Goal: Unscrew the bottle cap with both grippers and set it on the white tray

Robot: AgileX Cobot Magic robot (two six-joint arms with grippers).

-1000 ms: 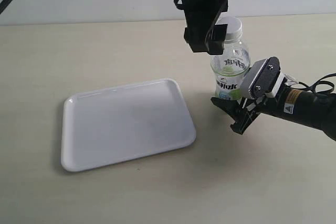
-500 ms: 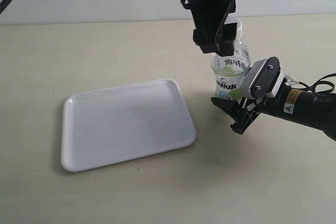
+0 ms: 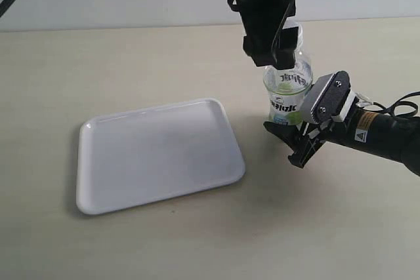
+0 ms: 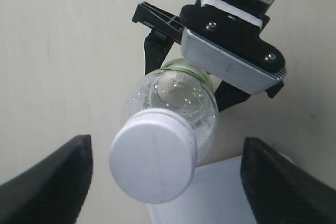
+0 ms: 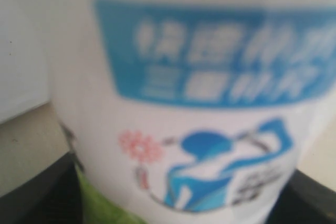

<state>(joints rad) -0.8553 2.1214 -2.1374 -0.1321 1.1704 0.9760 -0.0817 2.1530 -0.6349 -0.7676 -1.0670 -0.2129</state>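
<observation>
L end effector (image 3: 269, 57) shifted over bottle cap (image 4: 153, 162), jaws apart; R end effector (image 3: 287, 141) clamps bottle (image 3: 287, 90).

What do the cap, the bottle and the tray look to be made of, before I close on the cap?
Cap: opaque white plastic by the look, matte top, faintly ridged side. Bottle: clear, thin, glossy plastic; droplets show through its wall, printed label around the body. Tray: smooth glossy white, probably plastic or melamine; soft reflections and a moulded rim.
</observation>
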